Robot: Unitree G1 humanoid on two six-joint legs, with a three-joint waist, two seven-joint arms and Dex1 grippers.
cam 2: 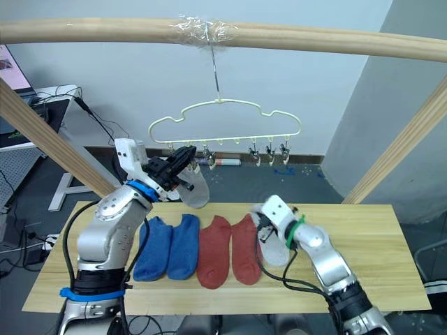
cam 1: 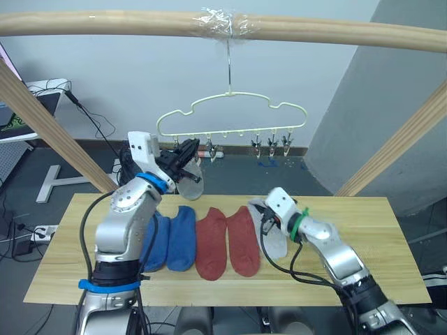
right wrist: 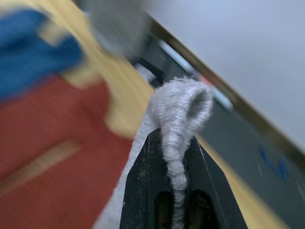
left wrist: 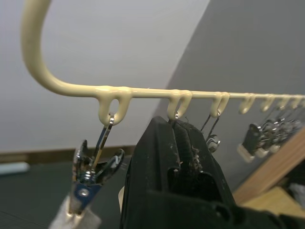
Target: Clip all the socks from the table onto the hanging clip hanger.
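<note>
Head views: the clip hanger [cam 1: 230, 112] hangs by its hook from the wooden pole [cam 1: 335, 31] above the worktop [cam 1: 363, 237]. A grey sock [cam 2: 194, 187] hangs from the hanger's leftmost clip. The left hand [cam 2: 183, 162] is raised to the lower bar, just beside that sock. On the worktop lie two blue socks [cam 1: 174, 239] side by side, then two rust-red socks [cam 1: 227, 243], and to their right a second grey sock [cam 1: 276, 234], where the right hand [cam 1: 269, 222] holds a fold of it just above the table.

Left wrist view: the left hand's black fingers [left wrist: 171, 162] are pressed together right under the hanger bar [left wrist: 200, 91], at its second loop. The first clip [left wrist: 88, 171] next to them bites a pale fabric edge; further clips [left wrist: 259, 138] hang along the bar.

Right wrist view: the right hand's fingers [right wrist: 143, 191] are clamped on a fold of the grey sock [right wrist: 181, 109], which bulges up between them. Red and blue socks lie blurred behind on the wood.
</note>
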